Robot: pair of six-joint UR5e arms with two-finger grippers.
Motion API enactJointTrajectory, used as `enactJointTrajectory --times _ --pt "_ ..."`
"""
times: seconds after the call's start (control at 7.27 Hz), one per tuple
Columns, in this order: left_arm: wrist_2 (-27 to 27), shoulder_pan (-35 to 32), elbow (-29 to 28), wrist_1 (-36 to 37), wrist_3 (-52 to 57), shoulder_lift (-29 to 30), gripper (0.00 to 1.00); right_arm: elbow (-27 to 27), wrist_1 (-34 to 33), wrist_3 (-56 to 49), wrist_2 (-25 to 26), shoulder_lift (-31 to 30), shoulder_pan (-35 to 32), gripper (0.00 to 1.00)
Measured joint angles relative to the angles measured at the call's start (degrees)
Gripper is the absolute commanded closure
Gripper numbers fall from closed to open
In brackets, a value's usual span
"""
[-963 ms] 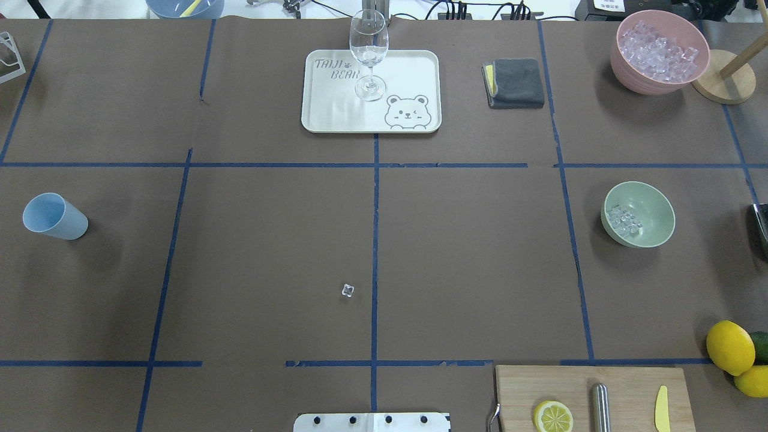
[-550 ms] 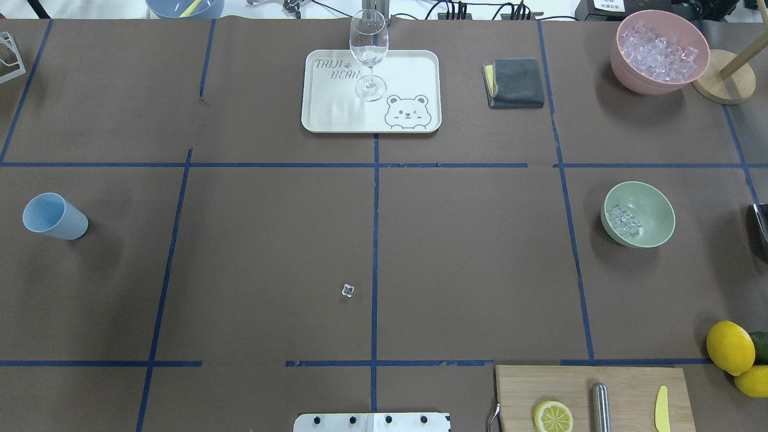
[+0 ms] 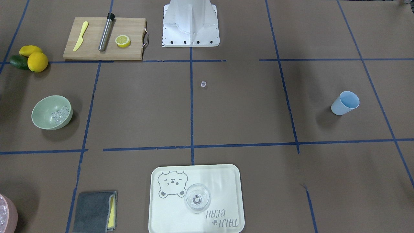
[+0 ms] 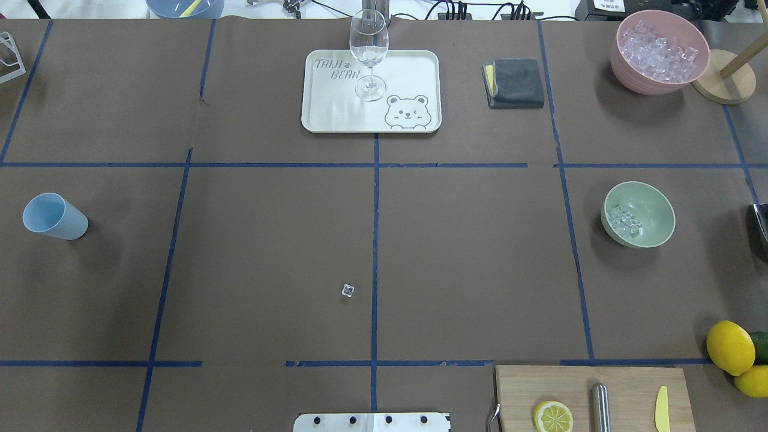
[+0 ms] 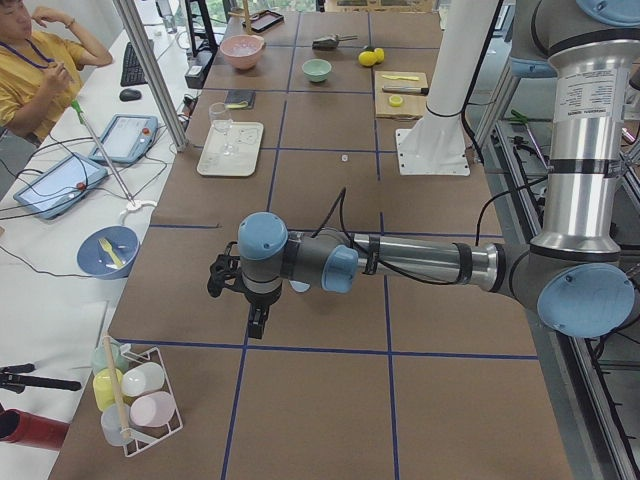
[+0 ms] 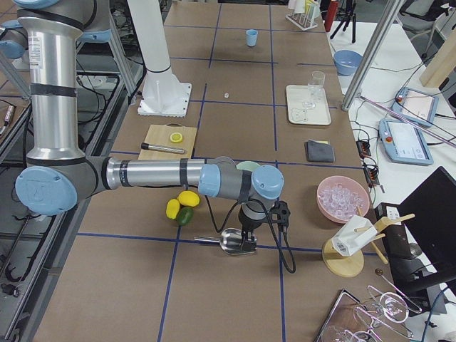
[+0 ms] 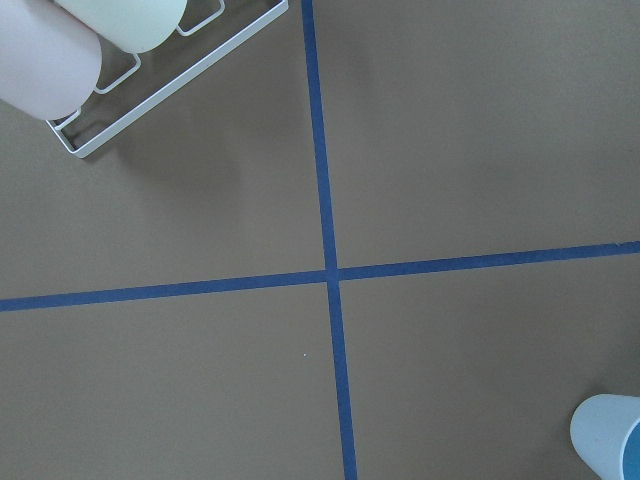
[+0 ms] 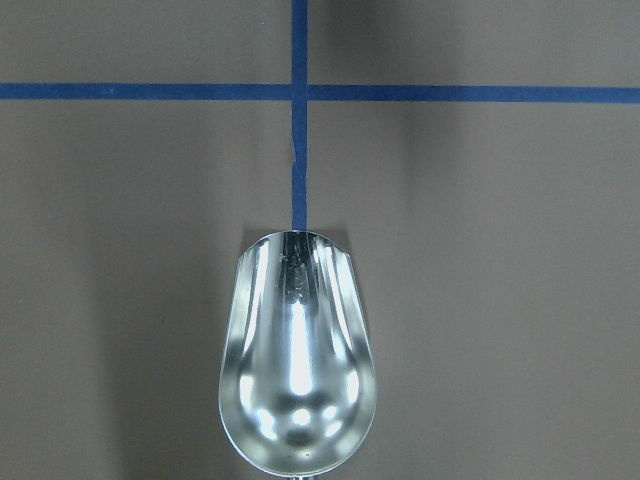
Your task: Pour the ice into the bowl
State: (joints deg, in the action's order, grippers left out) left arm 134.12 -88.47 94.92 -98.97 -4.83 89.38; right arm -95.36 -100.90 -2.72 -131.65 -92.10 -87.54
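The sage-green bowl [image 4: 651, 207] [image 3: 43, 111] stands at the right of the table in the overhead view, with a small pile of ice [image 4: 624, 221] [image 3: 60, 114] inside it. One stray cube [image 4: 347, 290] [image 3: 203, 84] lies near the table's middle. My right gripper [image 6: 246, 239] hangs well above an empty metal scoop [image 8: 297, 360] [image 6: 229, 241] at the table's right end. My left gripper [image 5: 257, 325] hovers high at the left end next to the blue cup [image 4: 54, 216] [image 7: 610, 435]. Neither gripper's fingers show clearly, so I cannot tell whether they are open or shut.
A pink bowl [image 4: 659, 51] full of ice and a wooden stand [image 4: 723, 77] sit far right. A tray [image 4: 408, 72] holds a wine glass [image 4: 368, 54], with a grey cloth [image 4: 515, 83] beside it. A cutting board [image 4: 591, 396], lemons [image 4: 730, 347] and a cup rack [image 5: 135, 395] are nearby.
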Motion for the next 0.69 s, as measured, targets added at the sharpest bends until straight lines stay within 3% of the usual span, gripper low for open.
enactJointTrajectory --times 0.69 --pt "0.0 0.1 -0.1 0.1 0.0 -0.1 0.00 0.0 0.1 0.0 -0.1 0.0 0.8 0.00"
